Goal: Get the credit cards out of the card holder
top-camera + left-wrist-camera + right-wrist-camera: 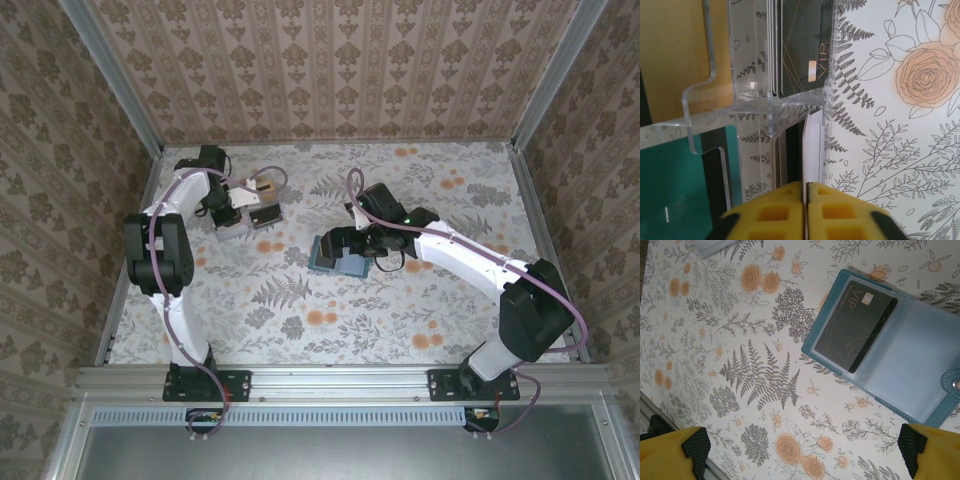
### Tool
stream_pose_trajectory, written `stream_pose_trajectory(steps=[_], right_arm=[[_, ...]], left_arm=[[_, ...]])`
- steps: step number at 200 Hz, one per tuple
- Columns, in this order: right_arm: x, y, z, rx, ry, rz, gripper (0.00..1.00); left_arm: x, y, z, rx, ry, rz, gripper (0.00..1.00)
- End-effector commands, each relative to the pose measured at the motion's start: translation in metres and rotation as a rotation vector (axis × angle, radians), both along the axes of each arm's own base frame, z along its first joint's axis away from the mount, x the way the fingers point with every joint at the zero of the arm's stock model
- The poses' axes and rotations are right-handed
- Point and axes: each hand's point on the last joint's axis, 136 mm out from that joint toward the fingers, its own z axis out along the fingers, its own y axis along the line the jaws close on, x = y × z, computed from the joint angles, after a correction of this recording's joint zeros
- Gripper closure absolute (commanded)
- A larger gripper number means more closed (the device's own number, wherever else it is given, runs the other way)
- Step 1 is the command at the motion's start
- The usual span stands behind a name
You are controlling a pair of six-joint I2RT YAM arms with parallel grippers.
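The card holder [920, 365] lies open on the flowered table, teal-edged, with a dark VIP credit card [855, 325] in its clear sleeve. My right gripper [804, 452] hovers open just above and beside it, nothing between its yellow fingers; from above it covers part of the card holder [328, 256]. At the back left, my left gripper [806, 192] is shut on the edge of a thin white credit card [811, 145] standing in a clear acrylic rack [755, 107]. The rack also holds a dark VIP card [805, 50], a teal-green card [670, 190] and a tan card [670, 50].
The acrylic rack [255, 214] stands at the table's back left, close to the left wall. Patterned walls enclose the table on three sides. Open tablecloth lies in front of the card holder and to the right.
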Motion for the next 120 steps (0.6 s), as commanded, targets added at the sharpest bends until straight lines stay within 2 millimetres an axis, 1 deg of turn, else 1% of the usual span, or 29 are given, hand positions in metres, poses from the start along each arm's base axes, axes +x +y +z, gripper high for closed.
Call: stream_pose_trajectory(steps=[1, 19, 57, 75, 88, 94, 101, 120], right_arm=[[-0.001, 0.005, 0.004, 0.009, 0.029, 0.000, 0.00], [-0.001, 0.006, 0.004, 0.011, 0.031, 0.001, 0.01], [-0.001, 0.007, 0.001, -0.002, 0.033, 0.002, 0.00], [-0.001, 0.006, -0.001, -0.021, 0.028, 0.000, 0.00], [0.000, 0.005, -0.006, -0.047, 0.021, -0.001, 0.00], [0.001, 0.006, -0.007, -0.060, 0.014, -0.003, 0.00], [-0.003, 0.002, -0.014, -0.097, 0.029, -0.003, 0.00], [-0.003, 0.003, -0.025, -0.159, 0.027, 0.000, 0.03]], left_arm=[[0.004, 0.009, 0.000, 0.026, -0.013, -0.006, 0.82], [0.007, 0.012, 0.008, 0.030, -0.036, 0.003, 0.77], [0.012, 0.009, 0.031, 0.003, -0.094, 0.016, 0.74], [0.016, 0.003, 0.049, -0.038, -0.142, 0.034, 0.72], [0.020, 0.000, 0.066, -0.069, -0.193, 0.060, 0.70], [0.022, -0.001, 0.073, -0.082, -0.217, 0.082, 0.69], [0.025, -0.001, 0.083, -0.098, -0.253, 0.113, 0.67], [0.034, 0.002, 0.110, -0.143, -0.357, 0.239, 0.63]])
